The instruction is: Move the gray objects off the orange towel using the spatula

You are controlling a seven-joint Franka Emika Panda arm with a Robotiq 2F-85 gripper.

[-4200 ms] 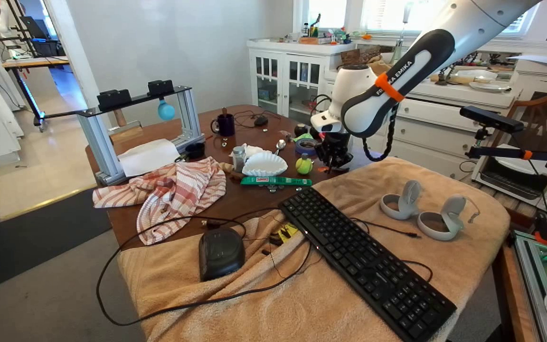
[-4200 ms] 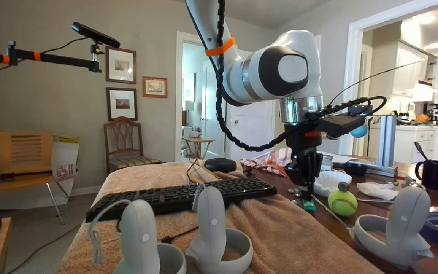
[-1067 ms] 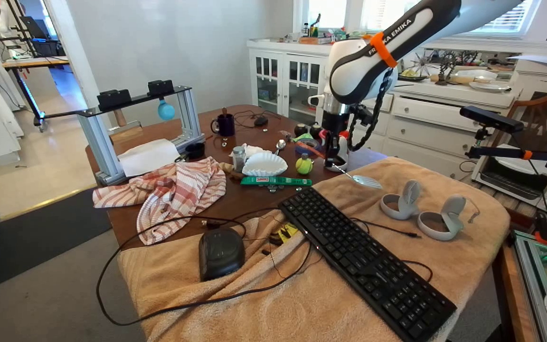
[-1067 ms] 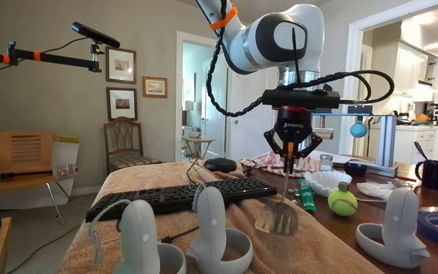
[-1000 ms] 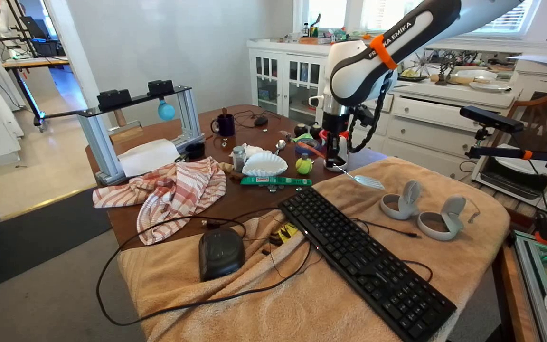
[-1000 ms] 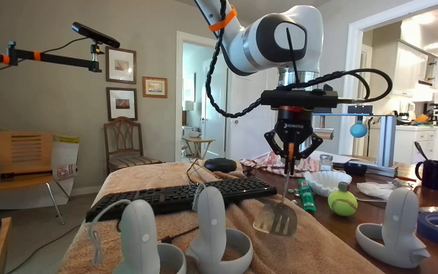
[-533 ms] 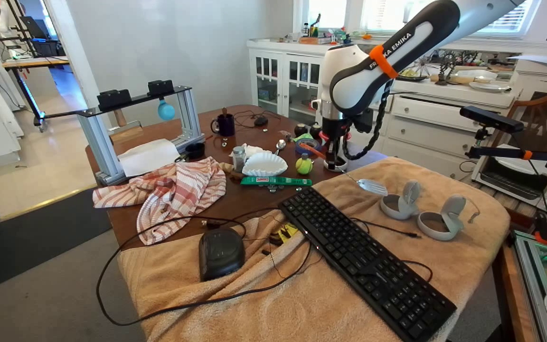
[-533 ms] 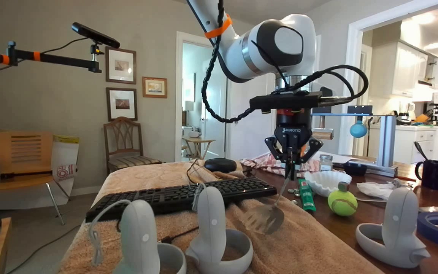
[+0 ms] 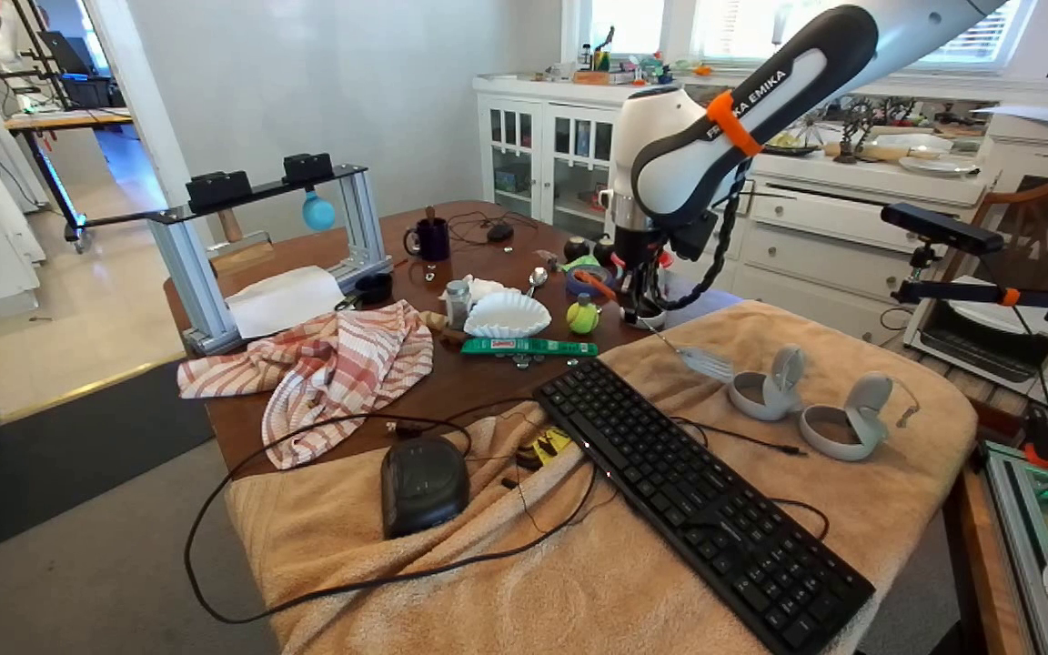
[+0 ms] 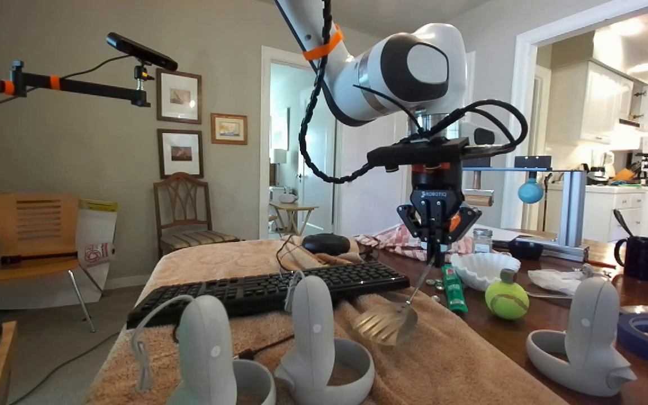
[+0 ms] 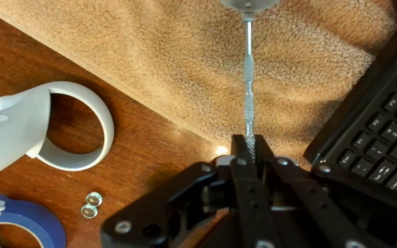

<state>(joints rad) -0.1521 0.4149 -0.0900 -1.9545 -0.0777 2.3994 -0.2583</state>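
The gripper (image 11: 249,146) is shut on the metal shaft of the spatula (image 11: 248,70), whose orange handle (image 9: 595,284) sticks up behind the fingers. Its slotted blade (image 10: 388,322) hangs tilted over the orange towel (image 9: 560,564). Two gray objects stand on that towel: the nearer to the blade (image 9: 788,368), and another (image 9: 868,405) farther along. Both show in both exterior views. The blade's tip lies close to the nearer one; whether they touch I cannot tell. A third gray object (image 10: 591,337) sits on the bare wood beside the towel, seen also in the wrist view.
A black keyboard (image 9: 697,491) crosses the towel, with cables around it. On the wood are a tennis ball (image 10: 507,299), a green tube (image 10: 454,288), a white scalloped bowl (image 9: 508,315), and blue tape (image 11: 29,213). A black mouse-like device (image 9: 424,487) rests on the towel too.
Over four seconds the spatula left the table-side gray object, which shifted slightly, and swung over the towel. In the last second the gripper lowered and turned, bringing the blade toward the towel's gray objects.
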